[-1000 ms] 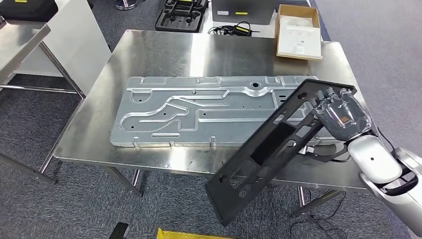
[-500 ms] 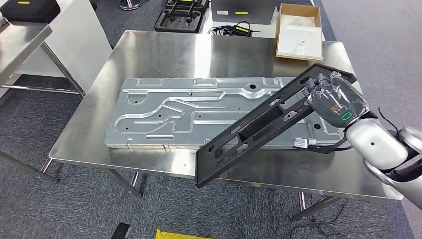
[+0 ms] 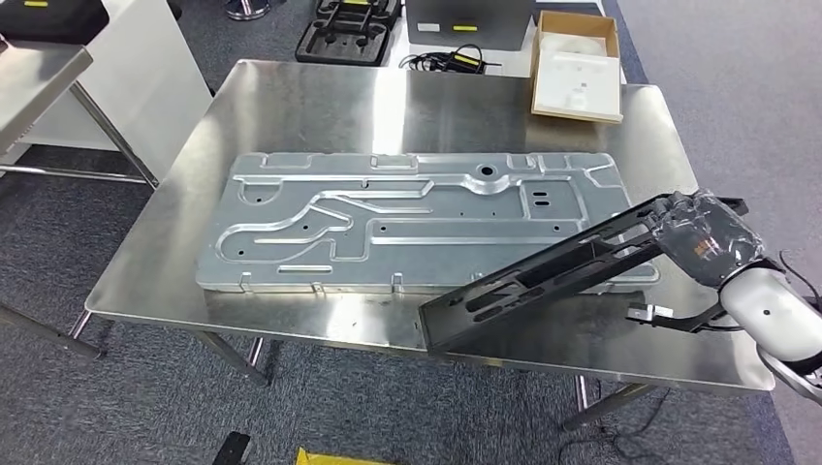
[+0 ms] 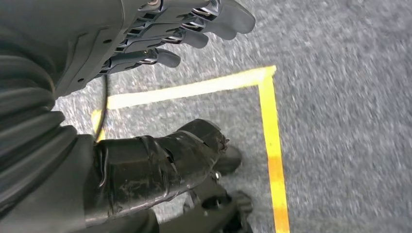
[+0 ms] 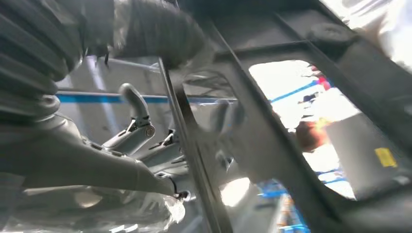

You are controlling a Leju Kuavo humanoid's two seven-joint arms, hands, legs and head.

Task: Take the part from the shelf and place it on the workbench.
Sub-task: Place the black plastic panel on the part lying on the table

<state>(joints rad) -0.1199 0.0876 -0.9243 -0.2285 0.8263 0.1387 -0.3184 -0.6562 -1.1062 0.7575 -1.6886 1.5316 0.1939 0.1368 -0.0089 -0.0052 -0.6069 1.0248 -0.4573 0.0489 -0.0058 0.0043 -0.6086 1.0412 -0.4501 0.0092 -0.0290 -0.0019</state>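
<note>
A large silver panel (image 3: 407, 218) lies flat on the bench (image 3: 291, 107); a cardboard box (image 3: 578, 66) sits at the far right corner. The left hand (image 4: 160, 34) hangs over the floor, fingers (image 4: 214, 19) straight, holding nothing. The right hand (image 3: 700, 235) grips the black part (image 3: 543, 276) by its far end; the part slants over the bench's near right edge, long axis near-left to far-right.

No text, brand or number can be read anywhere. The yellow labels on the dark cases (image 3: 351, 27) beyond the surface (image 3: 320, 97) are too small to make out.
</note>
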